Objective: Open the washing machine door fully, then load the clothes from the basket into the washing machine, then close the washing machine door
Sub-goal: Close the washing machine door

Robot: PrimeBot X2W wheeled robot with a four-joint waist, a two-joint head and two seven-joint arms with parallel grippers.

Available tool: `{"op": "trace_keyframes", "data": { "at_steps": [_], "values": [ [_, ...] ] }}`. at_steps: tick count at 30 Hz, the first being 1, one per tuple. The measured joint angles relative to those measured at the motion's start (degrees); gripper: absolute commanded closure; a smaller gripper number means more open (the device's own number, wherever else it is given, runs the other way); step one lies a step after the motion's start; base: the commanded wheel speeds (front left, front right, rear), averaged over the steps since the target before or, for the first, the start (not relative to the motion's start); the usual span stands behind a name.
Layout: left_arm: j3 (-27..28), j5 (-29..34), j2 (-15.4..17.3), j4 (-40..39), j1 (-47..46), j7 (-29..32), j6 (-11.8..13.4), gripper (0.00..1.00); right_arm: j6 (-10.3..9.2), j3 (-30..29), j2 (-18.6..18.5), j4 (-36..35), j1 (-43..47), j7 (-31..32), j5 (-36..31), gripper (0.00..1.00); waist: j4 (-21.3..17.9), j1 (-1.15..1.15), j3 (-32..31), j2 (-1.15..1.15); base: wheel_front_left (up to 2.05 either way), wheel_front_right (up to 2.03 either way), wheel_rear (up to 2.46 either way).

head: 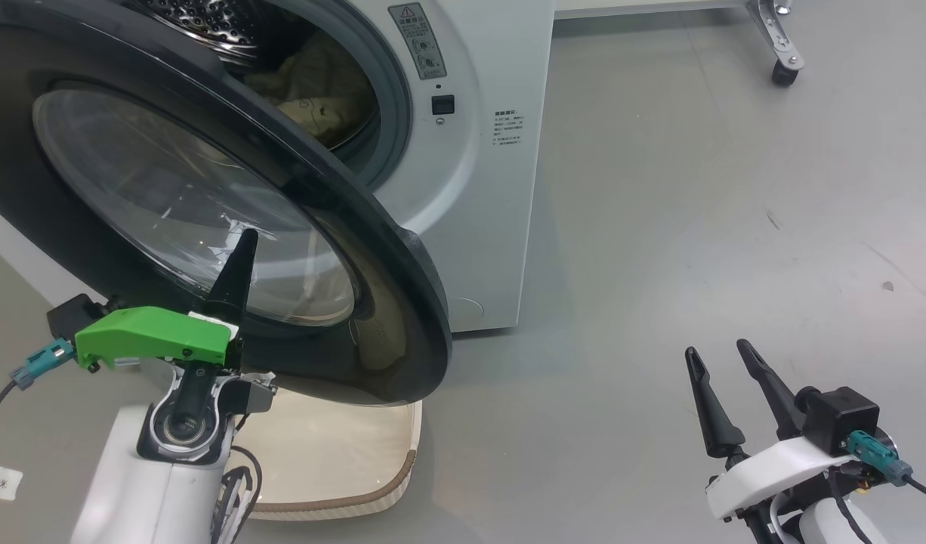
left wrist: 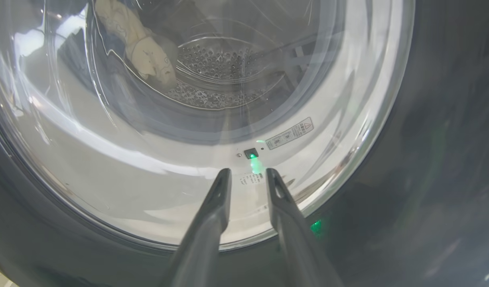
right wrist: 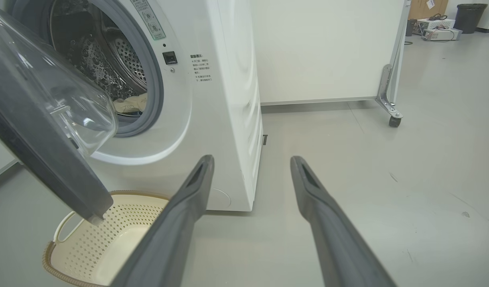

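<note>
The stiff, slick washing machine door [head: 168, 189] likely pushes best at its rim; left fingers [left wrist: 209, 223] stand barely parted, right fingers [right wrist: 174, 223] wide, both empty.

L end effector [left wrist: 248, 174] pointing level, fingers barely apart, empty. R end effector [head: 717, 347] low, fingers wide, empty.

— Where is the washing machine [head: 478, 189]?
— It stands on the floor [head: 697, 189], to the left, with its door [head: 168, 189] angled partly out in front of the opening. The clothes [head: 319, 91] lie in the drum [head: 199, 23], behind the door.
— And the basket [head: 334, 453]?
— It sits on the floor in front of the machine, under the door's lower edge. The left end effector [left wrist: 248, 175] is at the door's outer glass. The right end effector [head: 718, 349] hangs well apart to the right, over the floor.
</note>
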Motion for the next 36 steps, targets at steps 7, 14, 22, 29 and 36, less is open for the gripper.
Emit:
{"op": "trace_keyframes", "data": {
  "at_steps": [7, 14, 22, 29, 36],
  "values": [
    [-1.9, 4.5, 1.1, 1.0, 1.2, -4.1, 0.0, 0.0, 0.0, 0.0, 0.1, 0.0, 0.1, 0.0, 0.0, 0.0, 1.6, 0.0, -1.0, 0.0, 0.0, 0.0, 0.0],
    [-7.7, 16.9, 6.3, 1.0, 4.3, -11.7, 0.0, 0.0, 0.0, -0.1, 0.3, 0.0, 0.5, 0.0, 0.0, 0.0, 3.1, 0.0, -2.1, 0.0, 0.0, 0.0, 0.0],
    [-11.4, 26.0, 9.8, 2.6, 8.5, -20.5, 0.0, 0.0, 0.0, 0.2, 0.5, 0.0, 0.5, 0.0, 0.0, 0.0, 4.0, 0.0, -2.8, 0.0, 0.0, 0.0, 0.0],
    [-12.1, 32.1, 11.3, 6.6, 12.3, -26.0, 0.0, 0.0, 0.0, -0.3, 0.5, 0.0, 0.5, 0.0, 0.0, 0.0, 4.5, 0.0, -3.3, 0.0, 0.0, 0.0, 0.0],
    [-13.1, 36.3, 11.0, 7.2, 13.5, -26.2, 0.0, 0.0, 0.0, -1.6, 0.4, -0.2, 1.5, 0.0, 0.0, 0.0, 5.9, 0.0, -3.6, 0.0, 0.0, 0.0, 0.0]
  ]
}}
